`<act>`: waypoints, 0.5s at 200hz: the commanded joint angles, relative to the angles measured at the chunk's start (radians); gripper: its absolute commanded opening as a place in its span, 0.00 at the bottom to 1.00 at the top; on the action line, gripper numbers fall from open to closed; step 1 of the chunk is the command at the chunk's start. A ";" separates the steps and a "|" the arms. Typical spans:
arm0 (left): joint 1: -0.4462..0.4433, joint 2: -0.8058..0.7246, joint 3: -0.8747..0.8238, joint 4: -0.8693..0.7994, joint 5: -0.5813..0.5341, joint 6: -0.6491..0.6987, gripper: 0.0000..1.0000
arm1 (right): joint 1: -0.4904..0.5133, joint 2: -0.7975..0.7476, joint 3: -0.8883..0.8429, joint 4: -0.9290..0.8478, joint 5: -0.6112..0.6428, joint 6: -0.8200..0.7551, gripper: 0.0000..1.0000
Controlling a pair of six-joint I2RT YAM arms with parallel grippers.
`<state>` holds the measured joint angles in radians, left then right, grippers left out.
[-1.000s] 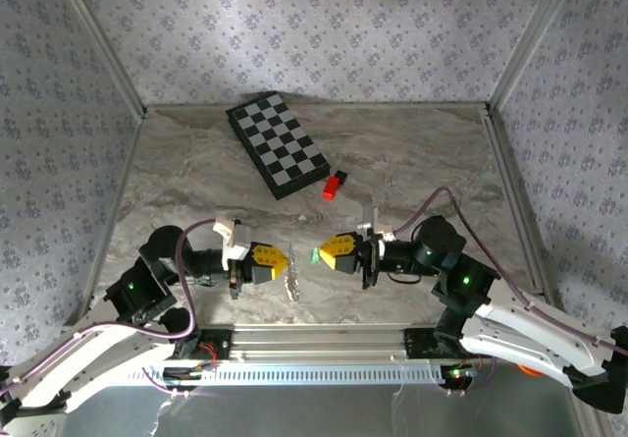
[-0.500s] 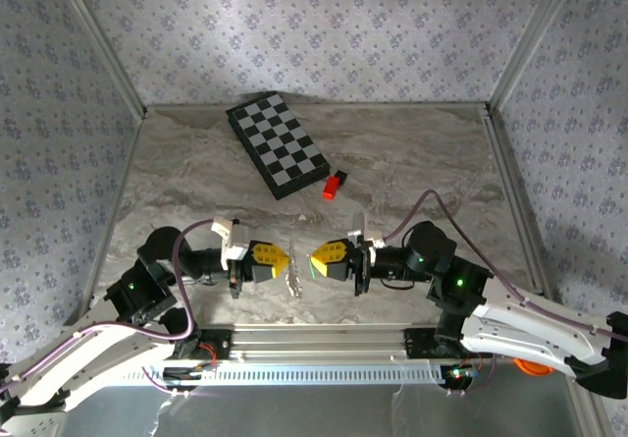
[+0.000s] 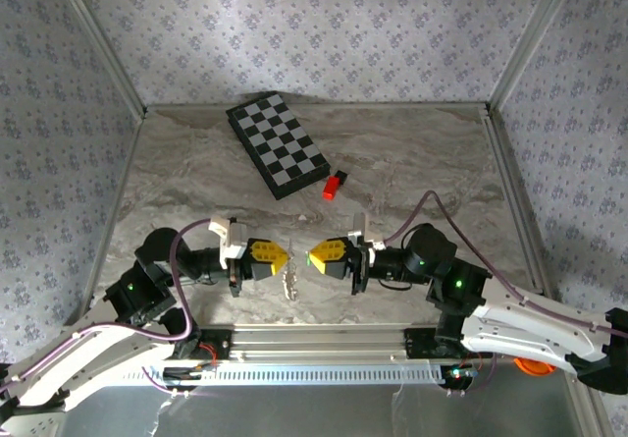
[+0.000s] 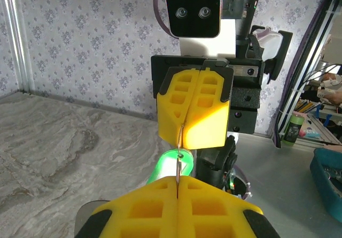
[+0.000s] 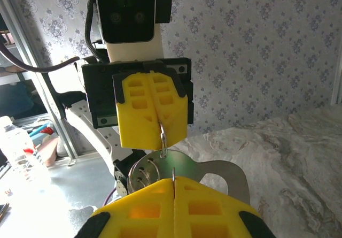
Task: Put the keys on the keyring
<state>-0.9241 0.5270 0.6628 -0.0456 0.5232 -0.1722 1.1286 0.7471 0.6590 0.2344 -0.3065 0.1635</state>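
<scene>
Left wrist view catches the green-headed key [image 4: 170, 168] at the right gripper [image 4: 184, 137], clamped on it; right wrist view shows the keyring [image 5: 145, 175] dangling from the left gripper [image 5: 160, 141], pinched shut on it; both well nearer than the checkerboard [image 3: 278, 145]; a red-and-black block [image 3: 336, 186] lies just beside it.

Key [image 4: 170, 162]: tiny, bright green plastic head, pinched at the tip of the right end effector [image 3: 312, 257].
Keyring [image 5: 143, 175]: thin silvery loops, dangling from the left end effector [image 3: 286, 256], just left of the key.
</scene>
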 commanded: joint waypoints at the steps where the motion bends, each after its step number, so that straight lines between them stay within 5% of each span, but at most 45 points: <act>1: -0.005 0.007 -0.004 0.084 0.003 0.007 0.00 | 0.009 0.000 0.039 0.035 0.019 -0.021 0.00; 100: -0.006 0.033 -0.003 0.108 0.012 -0.006 0.00 | 0.012 0.027 0.070 0.022 0.019 -0.048 0.00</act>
<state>-0.9241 0.5591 0.6594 -0.0013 0.5236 -0.1730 1.1313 0.7681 0.6853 0.2436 -0.3019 0.1440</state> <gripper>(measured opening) 0.047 0.051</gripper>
